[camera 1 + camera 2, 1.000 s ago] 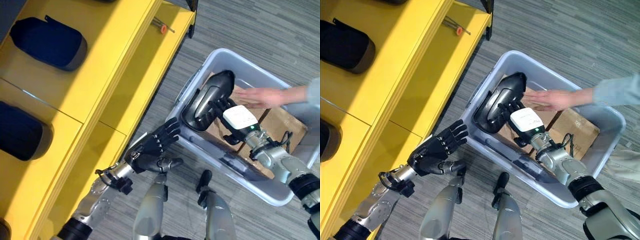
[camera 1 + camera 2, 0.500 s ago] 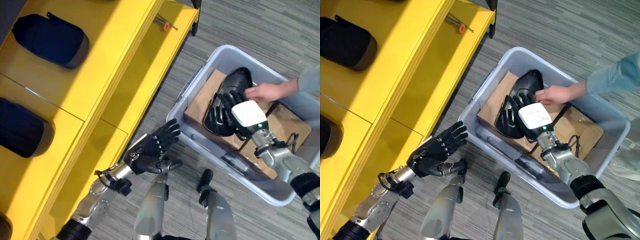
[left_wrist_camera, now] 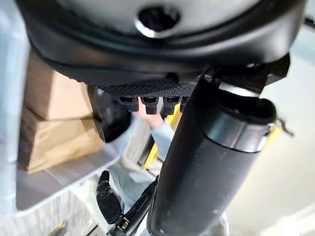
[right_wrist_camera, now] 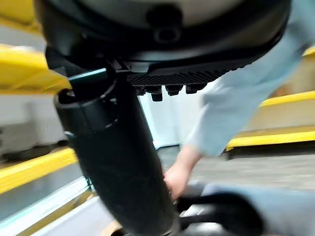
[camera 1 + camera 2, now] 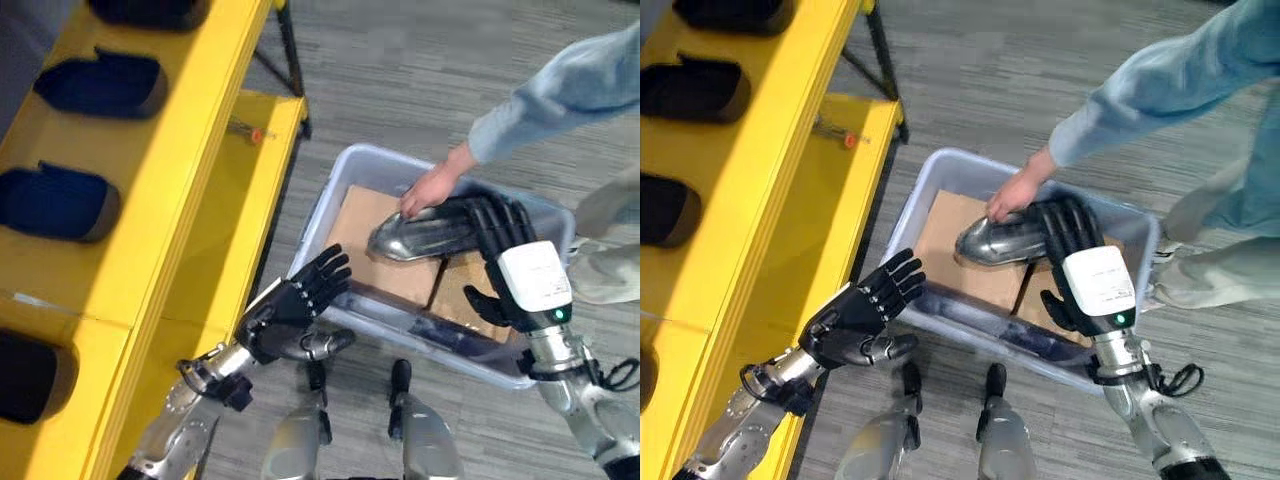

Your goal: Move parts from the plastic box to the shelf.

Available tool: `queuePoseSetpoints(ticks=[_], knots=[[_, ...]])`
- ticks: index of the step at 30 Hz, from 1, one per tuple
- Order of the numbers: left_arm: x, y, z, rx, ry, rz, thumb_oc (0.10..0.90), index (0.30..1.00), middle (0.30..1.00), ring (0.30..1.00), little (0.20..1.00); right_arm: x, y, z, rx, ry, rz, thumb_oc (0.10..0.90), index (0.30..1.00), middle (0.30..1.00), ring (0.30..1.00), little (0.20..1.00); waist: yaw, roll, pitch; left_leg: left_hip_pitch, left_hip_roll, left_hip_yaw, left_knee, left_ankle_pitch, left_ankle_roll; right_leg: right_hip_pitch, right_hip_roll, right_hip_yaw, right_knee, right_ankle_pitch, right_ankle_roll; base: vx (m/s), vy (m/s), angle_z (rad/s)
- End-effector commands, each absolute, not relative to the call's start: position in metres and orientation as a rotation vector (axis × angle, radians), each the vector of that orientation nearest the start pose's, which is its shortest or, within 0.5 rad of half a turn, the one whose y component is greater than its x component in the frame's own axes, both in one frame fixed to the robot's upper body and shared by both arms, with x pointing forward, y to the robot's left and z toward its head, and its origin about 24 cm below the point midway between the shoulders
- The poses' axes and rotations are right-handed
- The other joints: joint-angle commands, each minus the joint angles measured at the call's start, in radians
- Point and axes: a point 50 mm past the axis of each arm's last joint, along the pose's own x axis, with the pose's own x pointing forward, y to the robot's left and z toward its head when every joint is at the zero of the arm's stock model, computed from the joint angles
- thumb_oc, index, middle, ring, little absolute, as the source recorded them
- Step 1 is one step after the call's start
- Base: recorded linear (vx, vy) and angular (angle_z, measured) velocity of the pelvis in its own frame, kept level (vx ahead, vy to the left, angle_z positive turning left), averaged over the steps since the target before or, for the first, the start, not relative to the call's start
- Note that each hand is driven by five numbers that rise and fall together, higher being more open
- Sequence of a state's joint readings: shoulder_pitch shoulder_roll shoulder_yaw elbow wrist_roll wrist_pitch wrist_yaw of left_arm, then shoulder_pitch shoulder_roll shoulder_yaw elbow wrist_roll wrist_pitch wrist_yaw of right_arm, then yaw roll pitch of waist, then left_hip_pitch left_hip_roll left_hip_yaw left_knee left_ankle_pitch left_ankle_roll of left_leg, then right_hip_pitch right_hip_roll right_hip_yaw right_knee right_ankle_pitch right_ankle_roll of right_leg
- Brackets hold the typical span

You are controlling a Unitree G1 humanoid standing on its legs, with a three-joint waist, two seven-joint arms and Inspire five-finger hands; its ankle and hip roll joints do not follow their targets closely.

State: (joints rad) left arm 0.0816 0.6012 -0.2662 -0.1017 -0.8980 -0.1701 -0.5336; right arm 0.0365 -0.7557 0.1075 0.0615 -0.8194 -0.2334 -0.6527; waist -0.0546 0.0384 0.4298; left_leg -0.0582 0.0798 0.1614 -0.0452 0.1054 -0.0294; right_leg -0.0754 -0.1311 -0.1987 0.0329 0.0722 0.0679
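Right now your right robot hand (image 5: 505,255) reaches into the box (image 5: 318,215), its fingers lying open over one end of the dark shiny part (image 5: 425,232), while a person's hand (image 5: 428,188) rests on the part's upper edge, apparently steadying or passing it so your grip can settle. The part sits over the cardboard (image 5: 372,235) that lines the box, and whether it is lifted clear or touching I cannot tell. Your left robot hand (image 5: 290,310) hovers just outside the box's near corner with fingers spread wide and nothing in it, probably kept ready to support the part once it comes out. The shelf (image 5: 190,200) stands well to your left and already carries several dark parts (image 5: 55,200) in a row, so the one in the box has yet to travel. From the head cameras you get the whole layout: box, shelf, both robot hands. The right wrist view adds the person's hand (image 4: 177,172) and pale blue sleeve (image 4: 236,103) up close beyond your thumb, but not the fingers' contact. The left wrist view looks past its open fingers at cardboard (image 3: 54,128) inside the box wall.
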Motion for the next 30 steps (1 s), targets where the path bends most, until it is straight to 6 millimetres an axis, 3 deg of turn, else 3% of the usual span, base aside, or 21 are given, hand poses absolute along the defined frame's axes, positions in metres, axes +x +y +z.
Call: queuePoseSetpoints(ticks=[1, 8, 19, 26, 30], knots=[[0.215, 0.165, 0.086, -0.387, -0.209, -0.825, 0.9, 1.0, 1.0, 1.0, 1.0, 0.255, -0.249, 0.125, -1.414, -0.713, -0.223, 0.9, 1.0, 1.0, 1.0, 1.0, 0.035, -0.018, -0.109, -0.009, 0.022, 0.039, 0.033, -0.077, -0.014, 0.017, -0.002, 0.031, 0.085, -0.134, 0.04, 0.09, 0.001, -0.08], [0.214, 0.167, 0.078, -0.389, -0.169, -0.811, 0.9, 1.0, 1.0, 1.0, 1.0, 0.251, -0.254, 0.116, -1.396, -0.622, -0.183, 0.9, 1.0, 1.0, 1.0, 1.0, 0.022, -0.024, -0.15, 0.042, 0.03, 0.064, 0.005, -0.076, -0.022, 0.062, -0.011, 0.03, 0.037, -0.113, 0.051, 0.04, 0.003, -0.05], [0.215, 0.167, 0.075, -0.393, -0.151, -0.806, 0.9, 1.0, 1.0, 1.0, 1.0, 0.256, -0.258, 0.108, -1.381, -0.508, -0.16, 0.9, 1.0, 1.0, 1.0, 1.0, 0.028, -0.019, -0.159, 0.046, 0.03, 0.059, 0.003, -0.077, -0.022, 0.073, -0.015, 0.021, 0.041, -0.121, 0.049, 0.0, 0.0, -0.02], [0.225, 0.162, 0.083, -0.372, -0.164, -0.837, 0.9, 1.0, 1.0, 1.0, 1.0, 0.274, -0.263, 0.112, -1.457, -0.437, -0.123, 0.9, 1.0, 1.0, 1.0, 1.0, 0.043, -0.006, -0.116, 0.005, 0.028, 0.047, 0.012, -0.071, -0.022, 0.029, -0.018, 0.018, 0.059, -0.122, 0.047, -0.07, -0.023, 0.01], [0.235, 0.156, 0.091, -0.353, -0.179, -0.864, 0.9, 1.0, 1.0, 1.0, 1.0, 0.295, -0.27, 0.129, -1.514, -0.434, -0.194, 0.9, 1.0, 1.0, 1.0, 1.0, 0.062, 0.009, -0.066, -0.046, 0.026, 0.032, 0.028, -0.065, -0.021, -0.02, -0.009, 0.007, 0.107, -0.145, 0.033, -0.12, -0.041, 0.02]])
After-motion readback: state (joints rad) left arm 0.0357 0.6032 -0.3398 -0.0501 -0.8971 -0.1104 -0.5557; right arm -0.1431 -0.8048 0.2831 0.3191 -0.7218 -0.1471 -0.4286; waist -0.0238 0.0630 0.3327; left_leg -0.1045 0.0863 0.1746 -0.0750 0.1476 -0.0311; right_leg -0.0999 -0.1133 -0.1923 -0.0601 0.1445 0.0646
